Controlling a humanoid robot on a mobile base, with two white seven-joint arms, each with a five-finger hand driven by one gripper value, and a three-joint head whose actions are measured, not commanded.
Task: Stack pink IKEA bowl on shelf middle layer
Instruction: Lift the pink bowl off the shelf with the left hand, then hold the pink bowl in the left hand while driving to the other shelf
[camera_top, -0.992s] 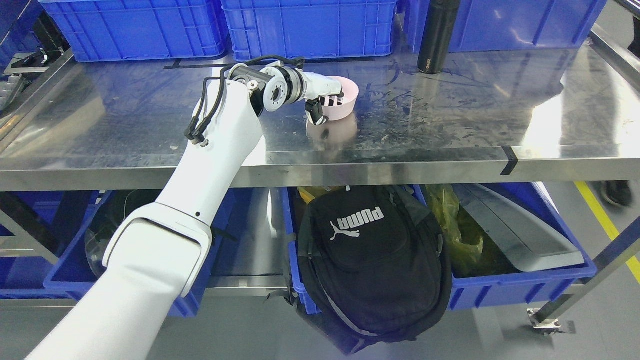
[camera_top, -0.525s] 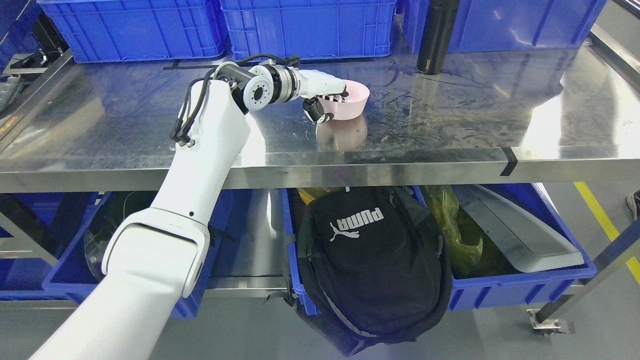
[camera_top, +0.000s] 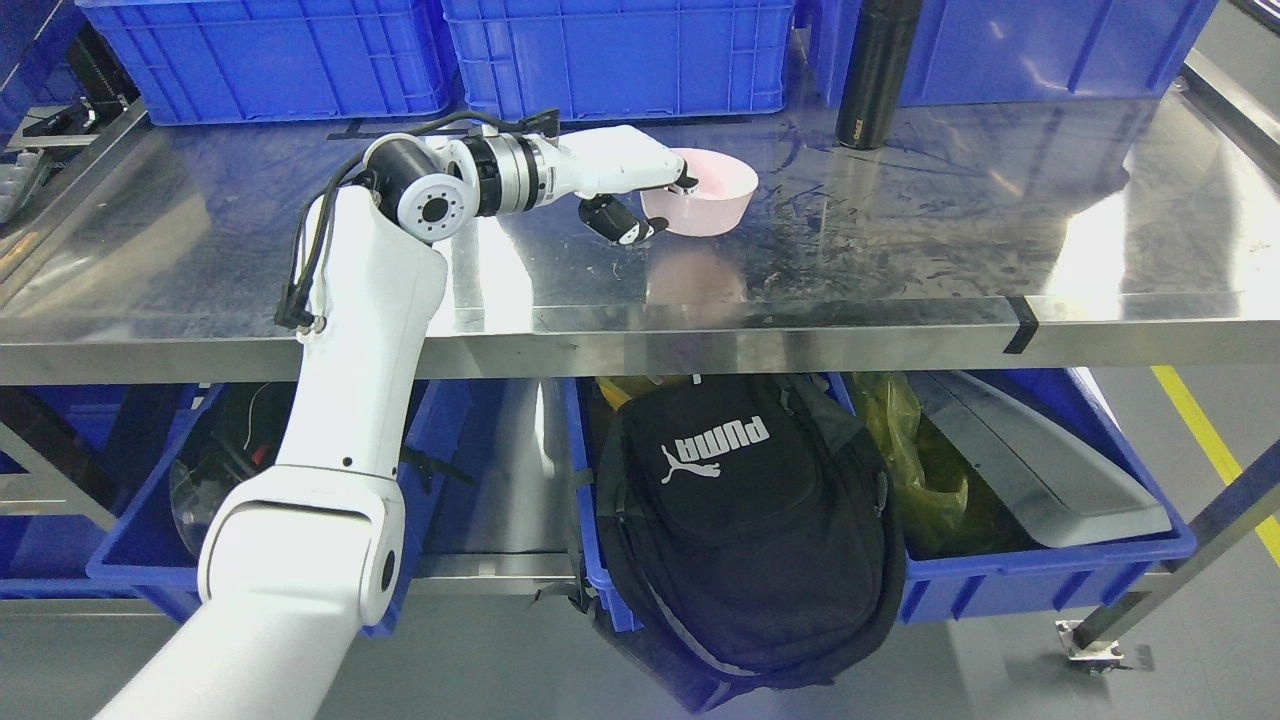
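Observation:
A pink bowl (camera_top: 712, 197) hangs slightly above the steel shelf (camera_top: 900, 240), its reflection visible in the metal below it. My left hand (camera_top: 655, 205) is shut on the bowl's left rim, fingers over the edge and the thumb under the outer wall. The white left arm comes up from the lower left and bends over the shelf's front edge. The right arm is out of the picture.
Blue crates (camera_top: 610, 55) line the back of the shelf. A black bottle (camera_top: 876, 75) stands at the back right. Below the shelf, a black backpack (camera_top: 745, 520) leans in front of blue bins (camera_top: 1050, 560) holding yellow plastic and a grey panel.
The left hand has carried the pink bowl upward. The elbow has swung left and the wrist has rotated.

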